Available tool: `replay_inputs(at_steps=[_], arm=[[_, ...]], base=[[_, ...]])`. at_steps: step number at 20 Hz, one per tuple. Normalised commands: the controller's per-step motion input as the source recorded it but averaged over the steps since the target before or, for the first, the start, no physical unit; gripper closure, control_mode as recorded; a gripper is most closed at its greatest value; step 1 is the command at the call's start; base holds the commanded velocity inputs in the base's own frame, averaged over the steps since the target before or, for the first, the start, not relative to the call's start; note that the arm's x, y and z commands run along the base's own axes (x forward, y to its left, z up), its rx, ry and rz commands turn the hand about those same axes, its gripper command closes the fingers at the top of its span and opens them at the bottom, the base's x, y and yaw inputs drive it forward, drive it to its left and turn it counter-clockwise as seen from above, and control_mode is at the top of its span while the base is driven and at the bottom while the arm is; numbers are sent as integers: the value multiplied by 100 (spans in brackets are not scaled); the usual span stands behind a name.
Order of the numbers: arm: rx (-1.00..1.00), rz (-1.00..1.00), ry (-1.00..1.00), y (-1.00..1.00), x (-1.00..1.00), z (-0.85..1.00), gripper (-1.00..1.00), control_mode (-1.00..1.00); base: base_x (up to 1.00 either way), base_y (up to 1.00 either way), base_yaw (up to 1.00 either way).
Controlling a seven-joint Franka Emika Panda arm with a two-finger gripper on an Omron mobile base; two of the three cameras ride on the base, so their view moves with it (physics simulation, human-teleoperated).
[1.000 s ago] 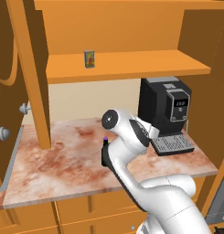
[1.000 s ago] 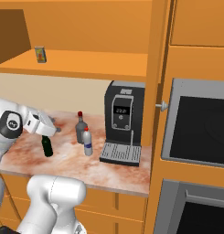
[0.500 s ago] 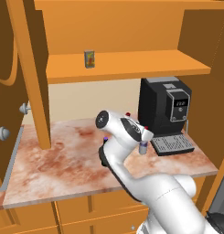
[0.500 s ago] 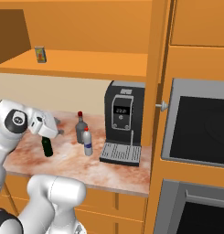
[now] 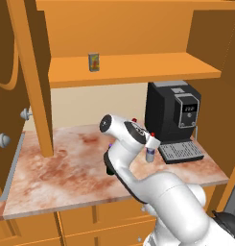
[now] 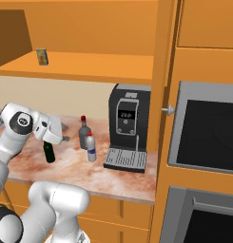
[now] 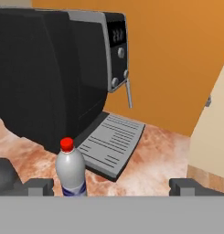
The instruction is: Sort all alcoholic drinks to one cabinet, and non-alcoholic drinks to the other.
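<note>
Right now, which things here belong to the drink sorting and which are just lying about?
Job:
juice carton on the shelf
white plastic bottle
grey bottle
beer bottle
open gripper

Lying about:
coffee machine
oven

Black coffee machine (image 6: 127,126) on marble counter (image 5: 66,168) — oven (image 6: 203,142) beside.

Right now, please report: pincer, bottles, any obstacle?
Pincer open, empty. White plastic bottle ahead between the fingertips, not gripped. Coffee machine close behind it; grey bottle and dark bottle stand nearby.
</note>
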Motion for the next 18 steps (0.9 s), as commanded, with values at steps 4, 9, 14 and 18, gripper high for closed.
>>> replay_inputs(at_steps=[4, 9, 14, 18], arm=[[0, 0, 0, -20, 0, -15, -100, -100], [0, 0, 0, -15, 5, -24, -100, -100], [0, 0, 0, -3, 13, -21, -100, -100], [0, 0, 0, -1, 15, -18, -100, -100]], base=[[0, 0, 0], [0, 0, 0], [0, 0, 0], [0, 0, 0]])
